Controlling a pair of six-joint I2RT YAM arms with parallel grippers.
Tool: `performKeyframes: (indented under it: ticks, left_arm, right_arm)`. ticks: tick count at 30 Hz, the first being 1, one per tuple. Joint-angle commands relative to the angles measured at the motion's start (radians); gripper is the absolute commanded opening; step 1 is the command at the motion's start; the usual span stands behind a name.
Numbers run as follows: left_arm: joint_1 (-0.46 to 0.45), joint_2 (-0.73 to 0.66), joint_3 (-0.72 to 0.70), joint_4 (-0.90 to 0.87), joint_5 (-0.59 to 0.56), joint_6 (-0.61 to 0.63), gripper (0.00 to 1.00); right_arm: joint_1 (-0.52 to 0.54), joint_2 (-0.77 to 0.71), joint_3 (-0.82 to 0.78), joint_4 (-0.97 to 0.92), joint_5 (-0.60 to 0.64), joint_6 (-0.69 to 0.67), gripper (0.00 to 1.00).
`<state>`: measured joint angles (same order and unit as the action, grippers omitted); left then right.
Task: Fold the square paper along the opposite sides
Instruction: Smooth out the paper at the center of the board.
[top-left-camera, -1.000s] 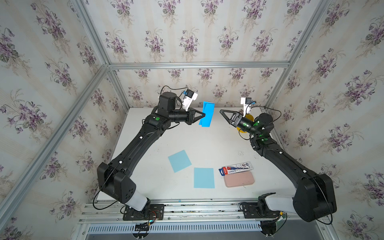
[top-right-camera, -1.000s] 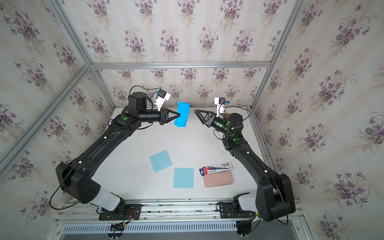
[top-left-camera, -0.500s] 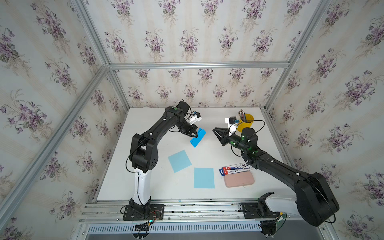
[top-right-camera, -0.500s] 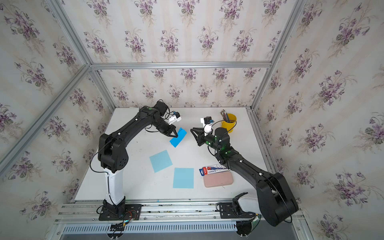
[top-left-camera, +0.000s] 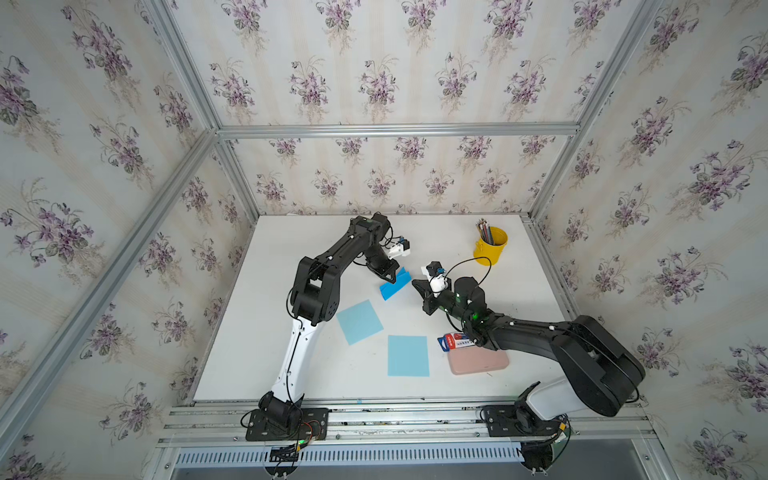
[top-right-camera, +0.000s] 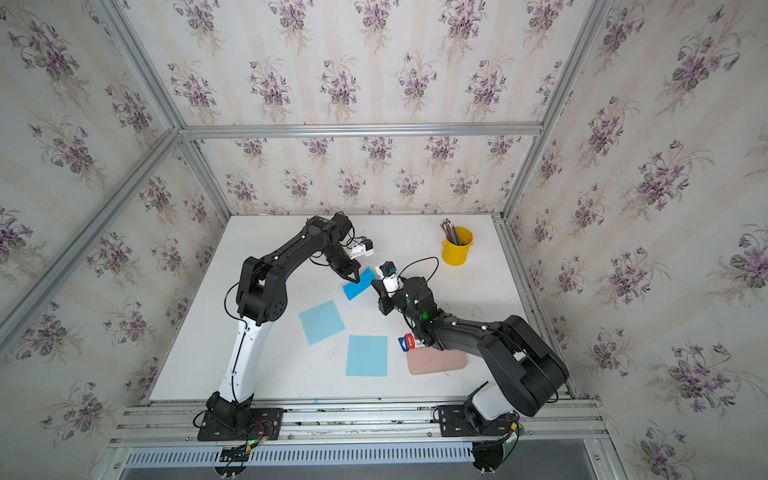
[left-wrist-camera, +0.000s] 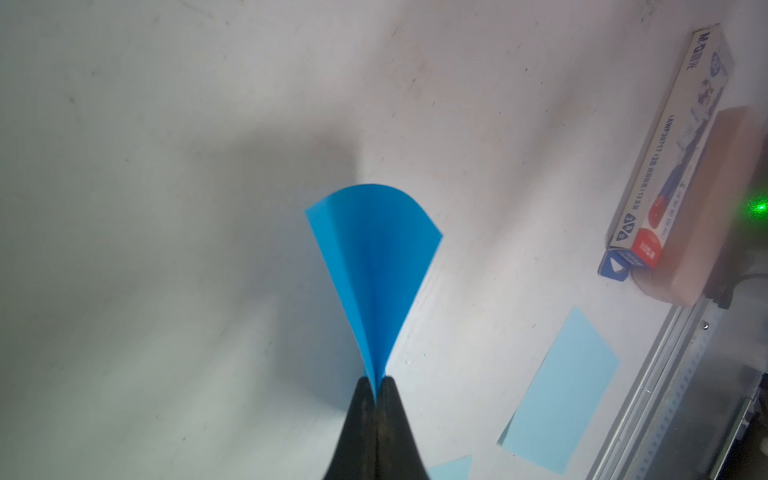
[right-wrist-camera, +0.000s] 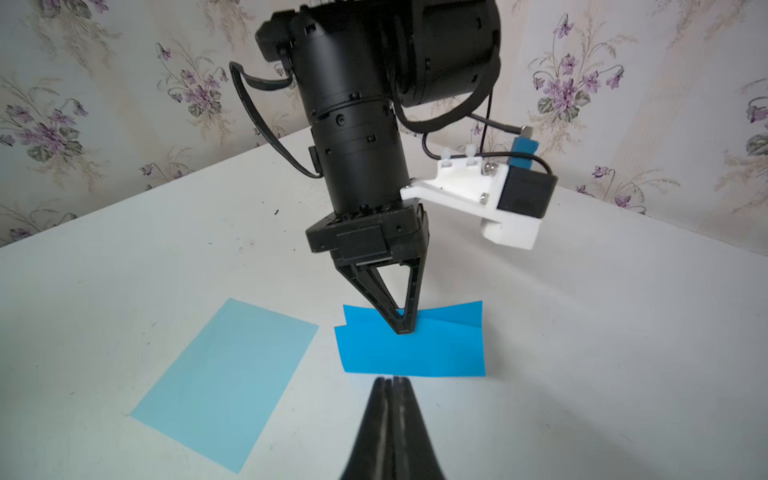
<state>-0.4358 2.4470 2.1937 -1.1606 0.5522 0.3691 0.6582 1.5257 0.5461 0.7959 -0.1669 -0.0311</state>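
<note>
Both free edges of the paper (right-wrist-camera: 411, 353), on the table (top-left-camera: 523, 299), are being clamped by the left gripper (right-wrist-camera: 402, 329), while its soft fold, running crosswise, is being faced from just beside by the closed, empty right gripper (right-wrist-camera: 390, 380).

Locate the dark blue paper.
Mid-table in a top view, the dark blue paper is pinched by the left gripper, with the right gripper close beside it.

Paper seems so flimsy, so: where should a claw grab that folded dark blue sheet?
On the folded blue sheet, probably the raised loose edges beside the left gripper, from above: both layers stand clear of the table there. The rounded fold near the shut right gripper lies low, offering no lip.
</note>
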Motion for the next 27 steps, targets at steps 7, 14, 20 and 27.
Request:
performKeyframes:
  ticks: [7, 14, 20, 27]
  left_arm:
    - [-0.009, 0.095, 0.088, 0.02, 0.051, 0.112, 0.0]
    - [-0.012, 0.135, 0.111, 0.013, 0.066, 0.155, 0.0]
    - [-0.011, 0.13, 0.1, 0.003, 0.081, 0.178, 0.0]
    - [-0.009, 0.113, 0.089, 0.01, 0.097, 0.185, 0.0]
  right_arm:
    - [0.006, 0.146, 0.067, 0.081, 0.043, -0.007, 0.0]
    - [0.003, 0.286, 0.129, 0.066, 0.053, 0.017, 0.0]
    - [-0.019, 0.391, 0.187, 0.073, 0.038, 0.087, 0.0]
    - [-0.031, 0.465, 0.229, 0.053, 0.046, 0.131, 0.0]
